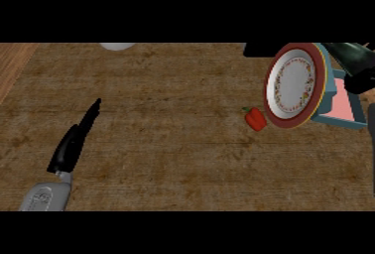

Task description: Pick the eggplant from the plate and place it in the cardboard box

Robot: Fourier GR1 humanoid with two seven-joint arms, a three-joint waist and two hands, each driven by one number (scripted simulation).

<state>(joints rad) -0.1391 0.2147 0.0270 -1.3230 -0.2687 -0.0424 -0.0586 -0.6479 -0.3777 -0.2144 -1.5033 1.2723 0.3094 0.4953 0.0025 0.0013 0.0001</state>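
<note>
We see our black left hand (pixel 75 140) low on the left side, over the brown wooden counter (pixel 168 149). Its fingers are straight and close together, and it holds nothing. A small white round thing (pixel 117 46) peeks in at the top edge. Further right, a small red pepper-like vegetable (pixel 255 119) lies on the counter, just beside the round white plate with a red rim (pixel 293 84). The plate looks tilted. Behind it sits a blue box with a pink inside (pixel 343 101). Dark shapes at the far right may be our right hand; we cannot tell. We can see the dark, shiny eggplant at the top right.
</note>
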